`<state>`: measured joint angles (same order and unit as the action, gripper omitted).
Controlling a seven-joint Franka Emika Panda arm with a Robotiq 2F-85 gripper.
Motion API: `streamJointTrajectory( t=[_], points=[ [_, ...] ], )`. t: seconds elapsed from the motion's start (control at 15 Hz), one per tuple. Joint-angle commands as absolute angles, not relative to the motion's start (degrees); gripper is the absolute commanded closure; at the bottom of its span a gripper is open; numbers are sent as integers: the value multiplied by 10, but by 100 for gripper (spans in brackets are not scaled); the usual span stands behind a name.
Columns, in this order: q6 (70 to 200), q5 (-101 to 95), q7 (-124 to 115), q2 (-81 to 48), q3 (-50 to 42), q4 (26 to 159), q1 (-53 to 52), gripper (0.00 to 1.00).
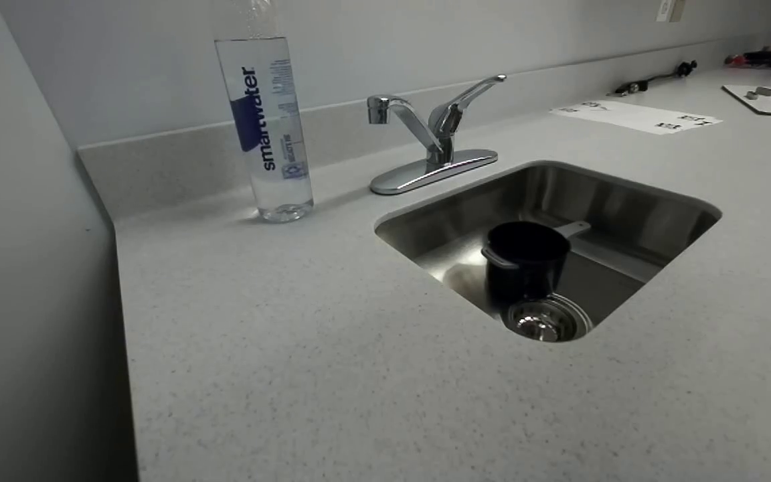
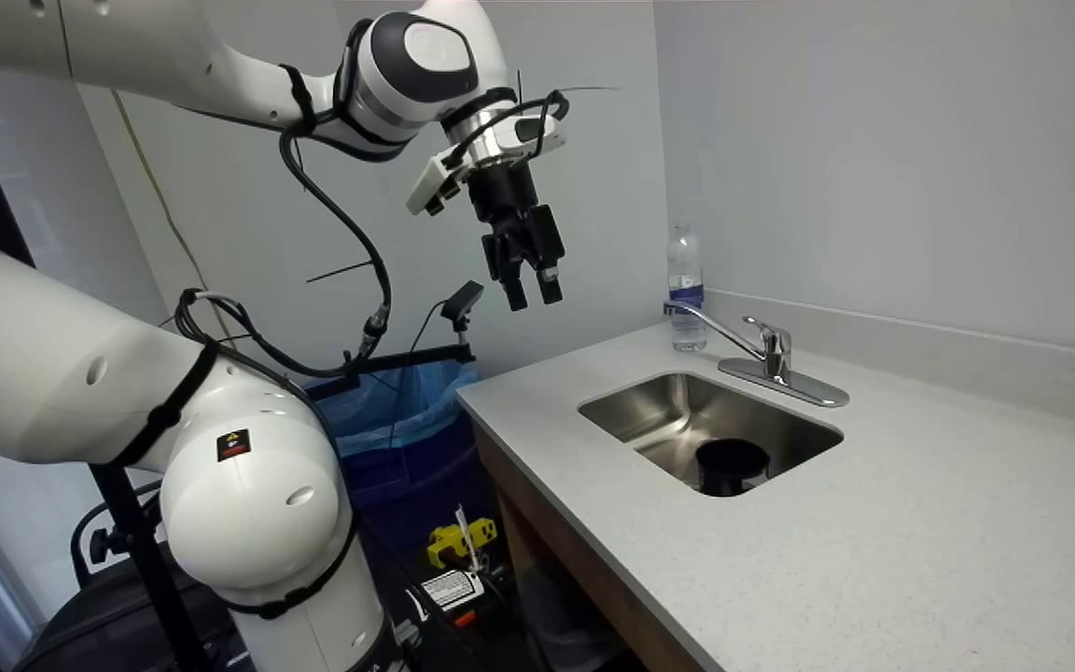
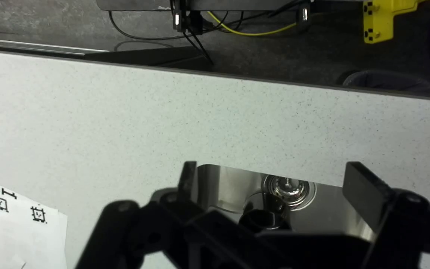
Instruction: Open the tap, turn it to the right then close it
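Observation:
The tap is silver metal with an oval base plate, and it stands behind the sink in both exterior views (image 1: 444, 144) (image 2: 774, 359). Its spout points away from the basin, toward the water bottle. Its lever handle (image 1: 476, 94) angles upward on the side away from the bottle. In the wrist view the tap does not show. My gripper (image 2: 534, 297) is high above the counter, well apart from the tap, with its fingers pointing down. In the wrist view the fingers (image 3: 269, 168) are spread wide with nothing between them.
The sink (image 1: 626, 191) holds a dark pot (image 1: 526, 264) near the drain strainer (image 1: 546, 318). A tall clear water bottle (image 1: 268, 127) stands beside the tap near the wall. White papers (image 1: 633, 117) lie on the counter. A bin with blue liner (image 2: 407, 401) stands past the counter edge.

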<state>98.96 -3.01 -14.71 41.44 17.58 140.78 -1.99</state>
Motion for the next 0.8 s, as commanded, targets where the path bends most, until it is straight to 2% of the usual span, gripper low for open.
streamJointTrajectory(
  t=[0.0, 0.33, 0.4, 0.73],
  points=[
    [987, -40, -157, 410, 164, 1406, -35, 0],
    [983, -35, -160, 406, 162, 1405, -36, 0],
    [1013, -57, -102, 427, 112, 1455, -23, 0],
    [1092, -92, -45, 370, 10, 1475, 18, 0]
  ],
)
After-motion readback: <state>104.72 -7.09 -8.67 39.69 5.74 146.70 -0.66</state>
